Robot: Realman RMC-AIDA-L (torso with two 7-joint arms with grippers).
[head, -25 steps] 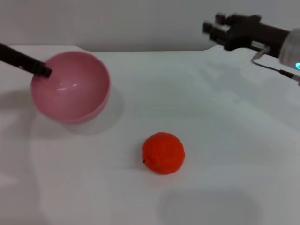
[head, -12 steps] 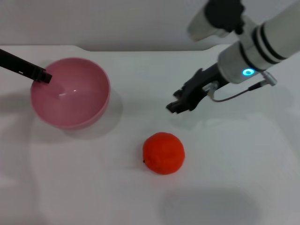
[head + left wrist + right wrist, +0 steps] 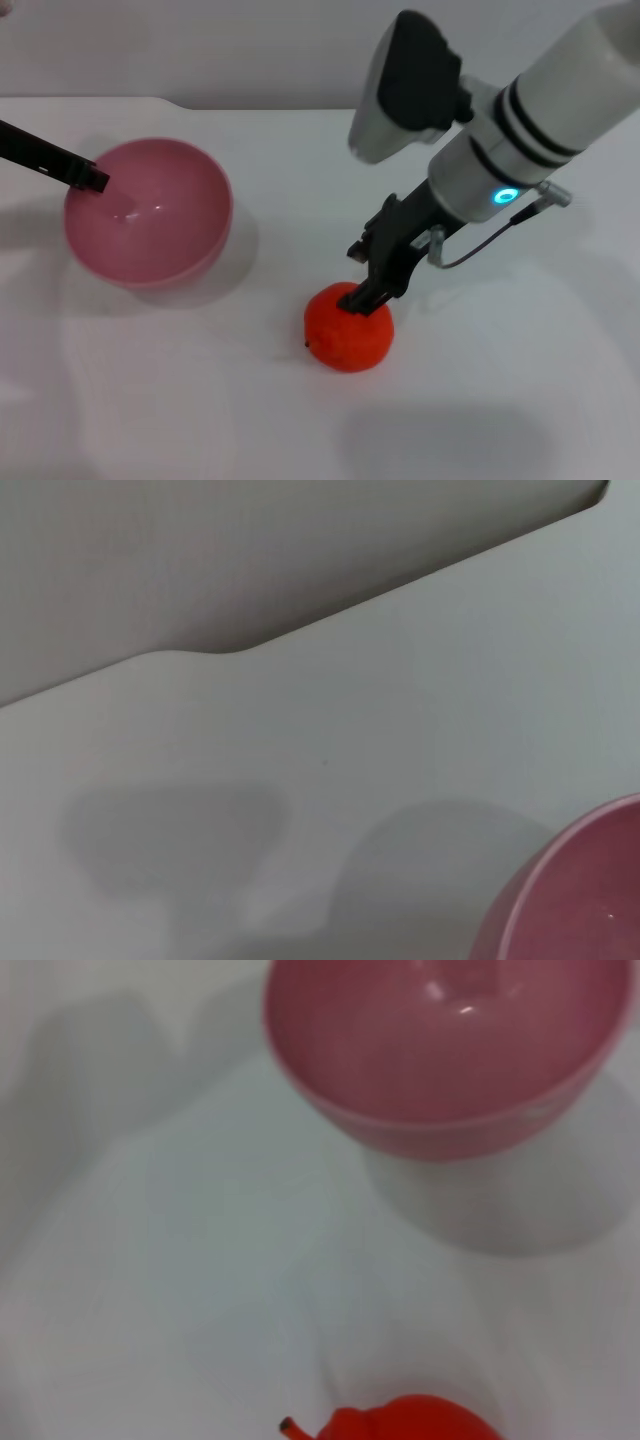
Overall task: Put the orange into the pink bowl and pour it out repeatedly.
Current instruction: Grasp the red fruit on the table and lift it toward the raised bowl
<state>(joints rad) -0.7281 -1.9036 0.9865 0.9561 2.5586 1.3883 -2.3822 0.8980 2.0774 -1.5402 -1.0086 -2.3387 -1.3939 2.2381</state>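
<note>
The orange (image 3: pixel 347 332) lies on the white table (image 3: pixel 520 400) in front of me; its top also shows in the right wrist view (image 3: pixel 415 1420). My right gripper (image 3: pixel 364 278) has come down from the right, open, with one dark fingertip above the orange's top. The pink bowl (image 3: pixel 150 212) is held above the table at the left, empty. It also shows in the right wrist view (image 3: pixel 450 1050), and its edge shows in the left wrist view (image 3: pixel 585 900). My left gripper (image 3: pixel 88 176), a dark bar from the left edge, holds the bowl's rim.
The table's far edge (image 3: pixel 250 103) runs along a grey wall behind the bowl. The right arm's white forearm (image 3: pixel 560 100) hangs over the table's right half.
The right arm swung down from the far right to the orange. The left gripper barely moved the bowl. The orange has not moved.
</note>
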